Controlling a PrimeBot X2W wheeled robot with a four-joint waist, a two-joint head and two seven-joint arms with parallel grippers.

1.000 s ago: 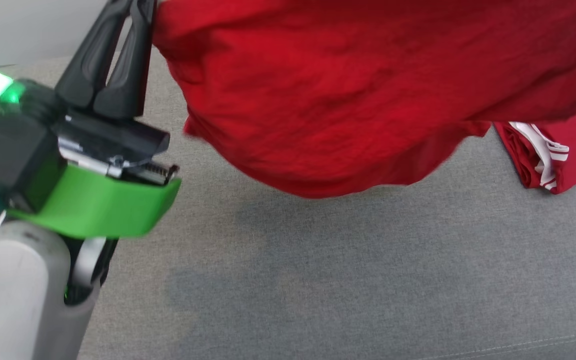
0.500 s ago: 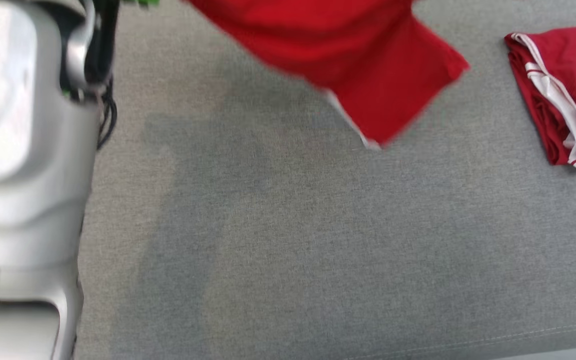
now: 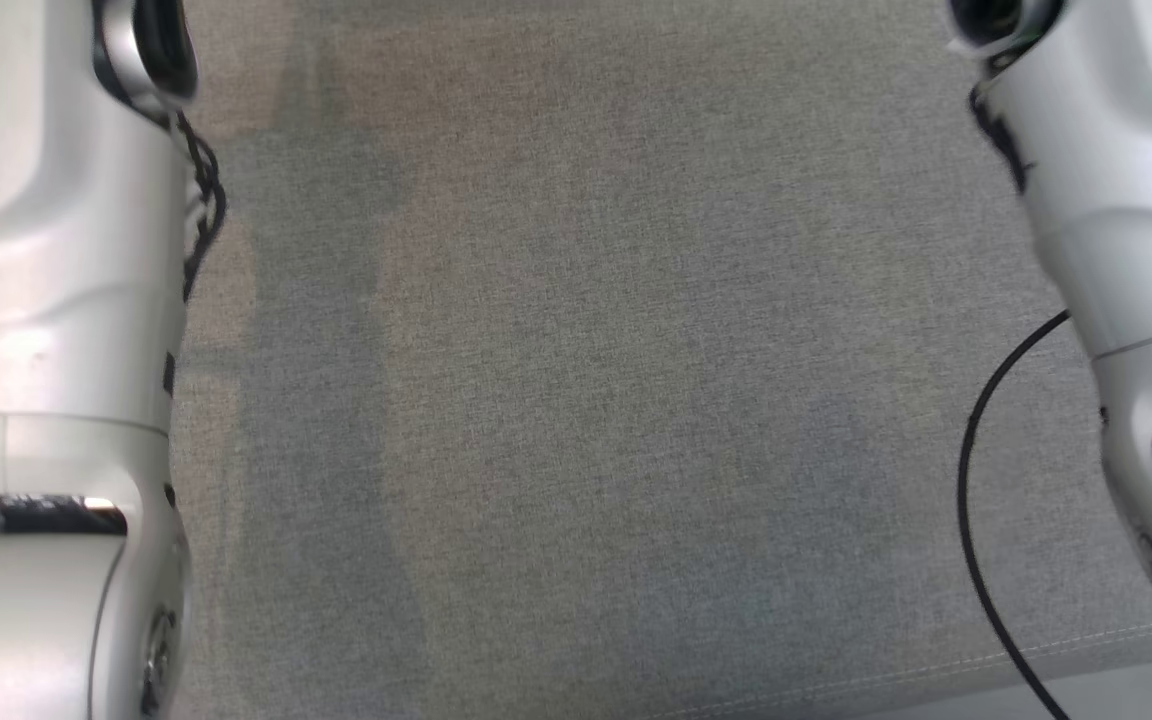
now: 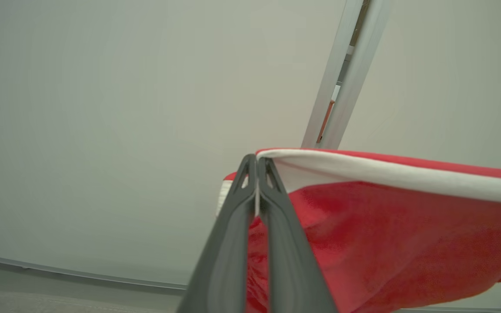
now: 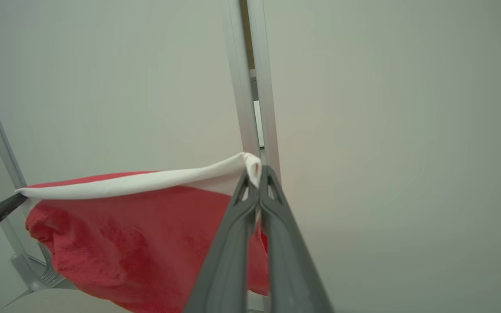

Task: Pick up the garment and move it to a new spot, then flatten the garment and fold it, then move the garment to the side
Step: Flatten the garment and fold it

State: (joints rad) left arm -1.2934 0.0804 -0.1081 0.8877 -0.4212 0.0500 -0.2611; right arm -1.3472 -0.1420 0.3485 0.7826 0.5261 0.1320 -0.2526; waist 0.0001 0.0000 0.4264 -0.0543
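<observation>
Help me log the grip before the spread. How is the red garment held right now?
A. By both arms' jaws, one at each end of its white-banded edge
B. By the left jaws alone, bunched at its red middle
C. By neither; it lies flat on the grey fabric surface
A: the left jaws and the right jaws are each shut on one end of the white band of the garment, which hangs stretched between them in both wrist views.

Soft, even indoor light, with no hard source. In the head view, faint-edged shadows mottle the grey fabric surface (image 3: 586, 350), the left forearm (image 3: 46, 250) and right forearm (image 3: 1116, 180) carry a mild sheen, and everything is slightly blurred. In the wrist views, the left end effector (image 4: 257, 161) and right end effector (image 5: 259, 171) go soft near the lens. The red garment (image 4: 385, 243) is evenly lit.
</observation>
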